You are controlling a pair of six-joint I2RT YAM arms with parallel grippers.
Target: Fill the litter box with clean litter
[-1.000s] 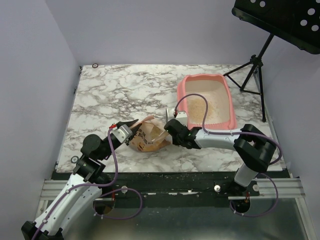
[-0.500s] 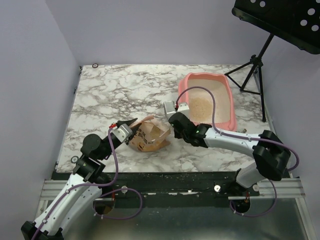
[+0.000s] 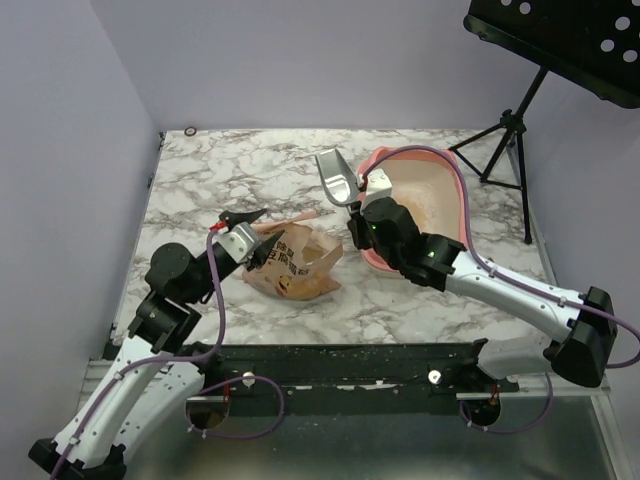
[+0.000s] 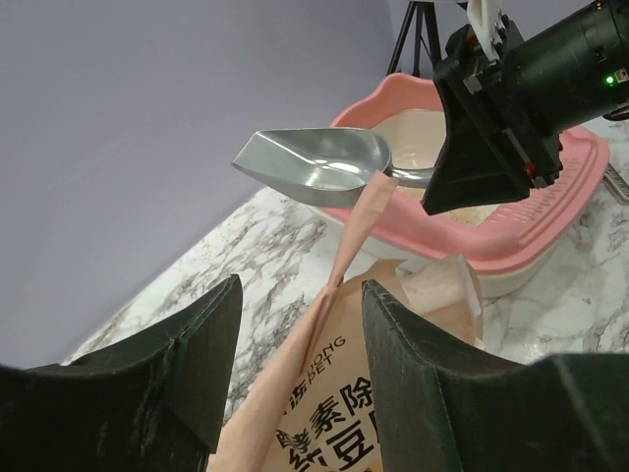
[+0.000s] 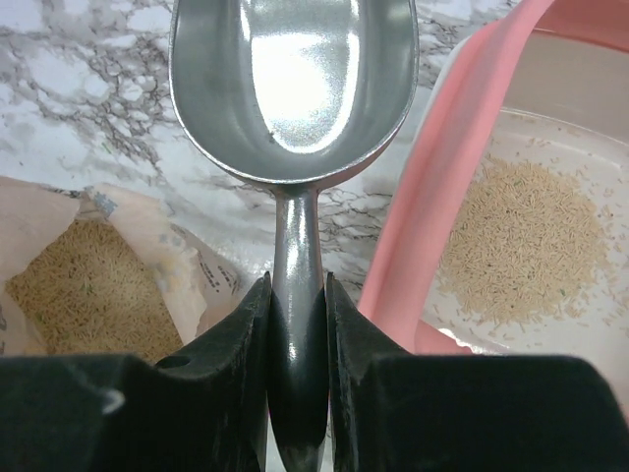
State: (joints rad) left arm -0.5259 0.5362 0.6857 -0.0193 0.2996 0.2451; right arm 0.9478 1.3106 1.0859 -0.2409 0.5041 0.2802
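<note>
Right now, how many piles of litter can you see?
2. One pile of litter sits inside the open bag; the other lies in the pink litter box. Part of the box is hidden, so more may be there.

Robotics lab test cell: plain lilac walls (image 3: pixel 300 60) box in a marble-patterned surface (image 3: pixel 250 180); the left arm (image 3: pixel 150 370) and right arm (image 3: pixel 510 295) rise from a metal rail (image 3: pixel 100 378), a black tripod stand (image 3: pixel 512 125) beside.
</note>
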